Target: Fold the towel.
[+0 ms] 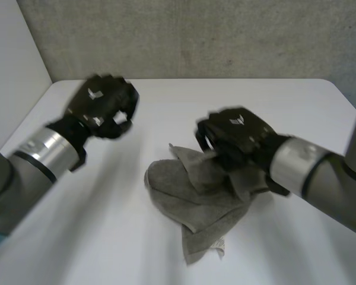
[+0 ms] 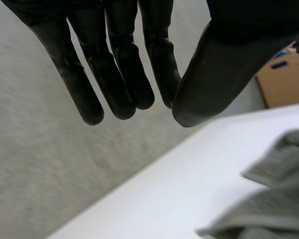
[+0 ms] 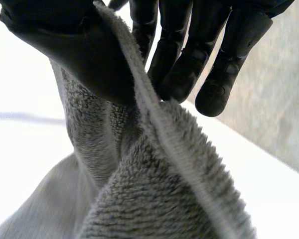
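A grey towel lies crumpled on the white table, with a small label at its near end. My right hand is over the towel's far right part and lifts a fold of it. In the right wrist view the thumb and fingers pinch a hemmed edge of the towel, which hangs down from them. My left hand is raised above the table, left of the towel and apart from it. Its fingers are drawn in against the thumb with nothing between them; the towel lies beyond.
A grey wall runs behind the table's far edge. A brown cardboard box stands past the table in the left wrist view. Bare table lies to the left, in front and at the back.
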